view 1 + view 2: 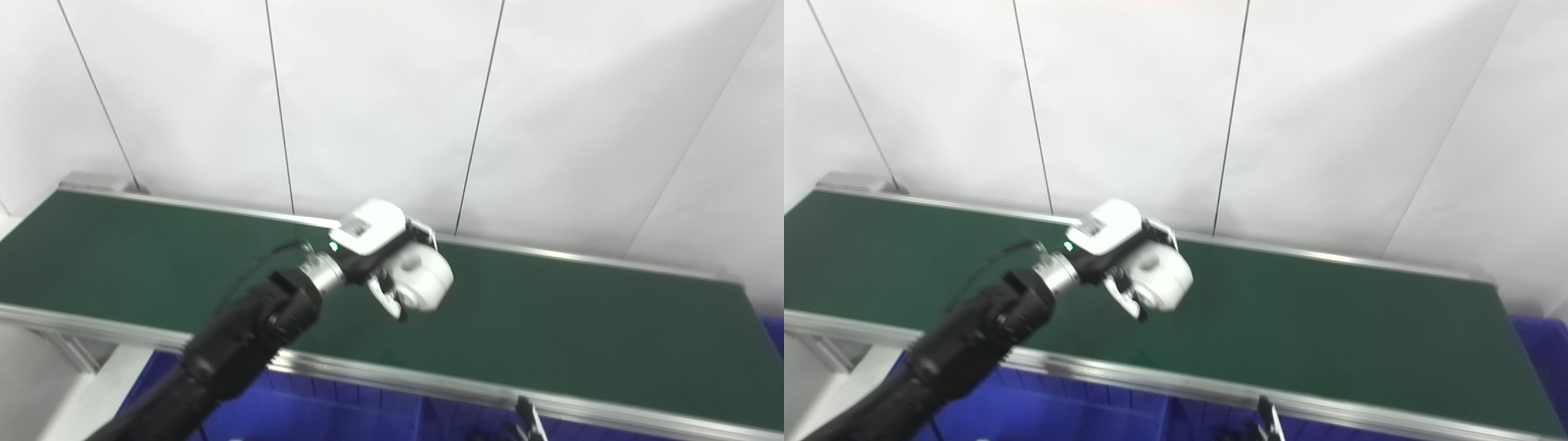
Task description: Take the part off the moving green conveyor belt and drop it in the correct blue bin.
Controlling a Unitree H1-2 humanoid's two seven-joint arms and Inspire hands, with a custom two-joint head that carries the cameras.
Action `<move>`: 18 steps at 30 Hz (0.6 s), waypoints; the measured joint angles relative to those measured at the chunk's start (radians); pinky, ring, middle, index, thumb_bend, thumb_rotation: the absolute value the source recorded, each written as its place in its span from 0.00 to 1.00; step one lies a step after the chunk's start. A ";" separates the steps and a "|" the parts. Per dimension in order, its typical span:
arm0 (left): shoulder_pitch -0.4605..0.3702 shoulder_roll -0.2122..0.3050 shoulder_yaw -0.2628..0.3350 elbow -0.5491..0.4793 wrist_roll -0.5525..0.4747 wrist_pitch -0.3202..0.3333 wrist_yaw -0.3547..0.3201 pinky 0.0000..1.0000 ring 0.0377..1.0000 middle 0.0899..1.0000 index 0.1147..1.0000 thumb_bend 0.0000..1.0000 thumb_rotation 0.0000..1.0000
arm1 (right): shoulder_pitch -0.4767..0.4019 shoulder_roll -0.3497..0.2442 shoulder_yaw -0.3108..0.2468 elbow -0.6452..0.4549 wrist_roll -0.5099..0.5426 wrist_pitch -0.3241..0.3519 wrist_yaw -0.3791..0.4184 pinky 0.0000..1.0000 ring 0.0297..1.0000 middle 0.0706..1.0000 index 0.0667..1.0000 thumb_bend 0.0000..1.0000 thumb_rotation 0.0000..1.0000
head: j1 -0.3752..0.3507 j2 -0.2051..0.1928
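Above the dark green conveyor belt (551, 312), I am holding my left hand (392, 257) clamped on a white rounded plastic part (422, 278); my right hand's fingertips (528, 422) are barely showing, state unclear.

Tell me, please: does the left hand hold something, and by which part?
Yes: the left hand grips a white round plastic part, its fingers closed over the top; the exact hold is blurred.

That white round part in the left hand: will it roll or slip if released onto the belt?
Probably rolls: the white part looks cylindrical with a curved side. It appears smooth and rigid, so it could slip in the left hand. The green belt beneath looks flat, with only low side rails to stop it.
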 measured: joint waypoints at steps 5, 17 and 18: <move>0.176 0.061 0.044 -0.144 0.050 0.006 -0.026 0.55 0.50 0.43 0.42 0.52 0.00 | -0.003 -0.018 -0.009 -0.013 0.011 0.014 0.009 0.81 0.90 0.97 1.00 0.89 1.00 | 0.015 0.012; 0.512 0.025 0.111 -0.034 0.320 0.061 0.219 0.38 0.36 0.37 0.44 0.52 0.00 | -0.001 -0.021 -0.014 -0.057 0.018 0.054 0.012 0.79 0.88 0.95 1.00 0.88 0.99 | 0.006 0.028; 0.524 0.015 0.106 -0.007 0.330 0.064 0.240 0.37 0.35 0.36 0.44 0.52 0.00 | 0.004 -0.021 -0.013 -0.063 0.017 0.057 0.012 0.80 0.88 0.95 1.00 0.87 0.99 | 0.006 0.028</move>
